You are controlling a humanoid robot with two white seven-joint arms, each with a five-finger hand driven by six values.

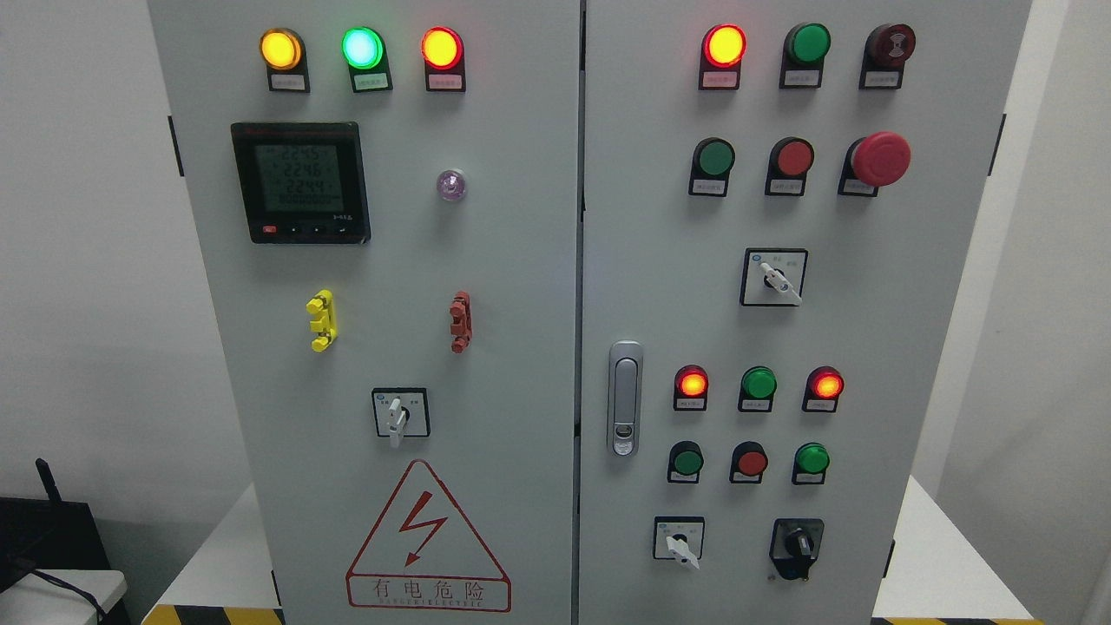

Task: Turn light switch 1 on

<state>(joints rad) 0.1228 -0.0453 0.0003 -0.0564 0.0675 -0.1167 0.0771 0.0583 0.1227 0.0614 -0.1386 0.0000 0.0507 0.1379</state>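
Note:
A grey electrical cabinet with two doors fills the head view. The left door (382, 278) carries three lit lamps at the top: yellow (280, 49), green (362, 47) and red (441, 47). A rotary switch (398, 415) with a white knob sits on its lower half. The right door (868, 330) holds several green and red push buttons, a red mushroom button (880, 158), three more white-knob or black-knob rotary switches (773, 278) (679, 541) (797, 545). Neither hand shows. I cannot tell which control is light switch 1.
A digital meter (299, 182) is on the left door, above yellow (321, 319) and red (460, 321) clips and a high-voltage warning triangle (427, 542). A silver door handle (624, 398) sits by the centre seam. A white stand (937, 564) carries the cabinet. Dark equipment (43, 538) is lower left.

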